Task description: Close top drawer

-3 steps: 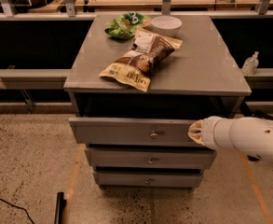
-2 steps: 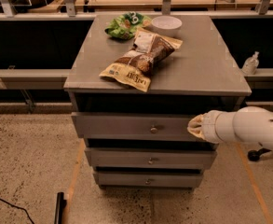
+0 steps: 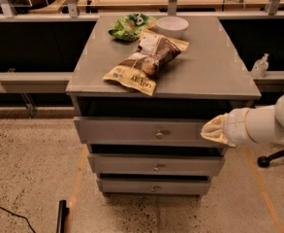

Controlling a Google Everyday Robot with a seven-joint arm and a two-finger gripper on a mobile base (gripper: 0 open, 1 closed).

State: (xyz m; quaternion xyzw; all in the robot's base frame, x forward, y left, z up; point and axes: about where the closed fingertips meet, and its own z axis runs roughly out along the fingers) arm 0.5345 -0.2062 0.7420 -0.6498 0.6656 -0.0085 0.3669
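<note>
The top drawer (image 3: 132,131) is a grey wooden drawer with a long flat front and a small round metal knob (image 3: 159,134) at its centre. It stands pulled out a short way from the grey cabinet, with a dark gap above its front. My gripper (image 3: 212,129), wrapped in a pale yellowish cover on a white arm, comes in from the right and is lifting away from the right end of the drawer front. Two smaller-looking grey drawers (image 3: 156,164) lie below it.
On the cabinet top (image 3: 214,67) lie a brown and yellow snack bag (image 3: 146,59), a green bag (image 3: 128,27) and a white bowl (image 3: 172,25). A bottle (image 3: 260,65) stands on a rail at the right. A chair caster (image 3: 263,161) is on the floor at the right.
The drawer front has moved back toward the cabinet. My gripper has risen toward the camera, away from the right end of the front.
</note>
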